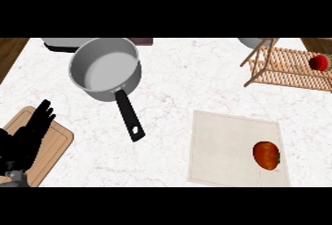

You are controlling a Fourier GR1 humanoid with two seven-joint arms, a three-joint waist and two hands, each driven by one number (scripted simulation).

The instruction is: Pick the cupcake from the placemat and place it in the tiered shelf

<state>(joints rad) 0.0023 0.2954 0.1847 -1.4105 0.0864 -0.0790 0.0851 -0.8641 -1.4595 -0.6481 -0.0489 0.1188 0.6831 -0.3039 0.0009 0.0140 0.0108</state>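
A red-topped cupcake (pixel 318 63) with a pale side lies on the slatted wooden tiered shelf (pixel 285 70) at the far right. The beige placemat (pixel 220 149) lies at the lower right. On its right part sits an orange-red rounded object (pixel 266 154) with a small green spot. My left hand (pixel 29 136) rests open at the lower left, fingers pointing up, over a wooden board; it holds nothing. My right hand shows nowhere in the head view.
A grey saucepan (pixel 105 68) with a black handle (pixel 130 116) stands at the upper middle. A wooden cutting board (pixel 55 145) lies under my left hand. A dark tray (pixel 65 44) and a grey bowl (pixel 253 42) sit at the far edge.
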